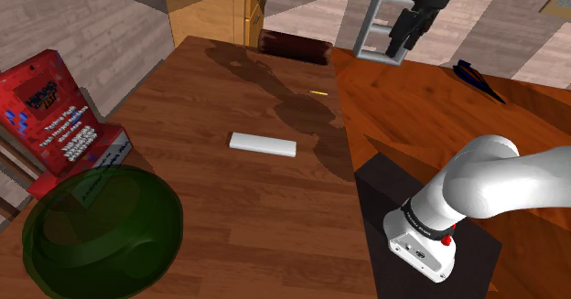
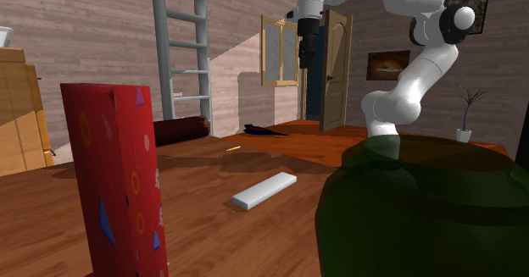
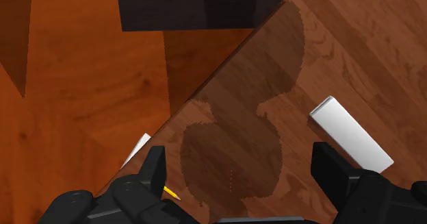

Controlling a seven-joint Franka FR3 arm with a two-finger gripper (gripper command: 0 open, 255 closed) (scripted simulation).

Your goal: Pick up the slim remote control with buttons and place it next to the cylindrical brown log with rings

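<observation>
The slim remote [image 1: 263, 144] is drawn as a plain white bar and lies flat near the middle of the wooden table [image 1: 210, 87]. It also lies in the second exterior view [image 2: 264, 190] and beside my right finger in the wrist view [image 3: 350, 133]. The dark brown log [image 1: 293, 46] lies on its side at the table's far edge [image 2: 180, 130]. My black gripper [image 1: 399, 43] hangs high above the table's far corner, well clear of both [image 2: 303, 57]. Its fingers stand wide apart with nothing between them [image 3: 239, 162].
A red box [image 1: 55, 114] and a dark green rounded object [image 1: 101, 224] stand at the shoulder view's left. A small yellow object [image 1: 317, 93] lies near the log. Beyond the table stand a grey ladder [image 1: 377, 18] and a dark blue object [image 1: 480, 80] on the floor.
</observation>
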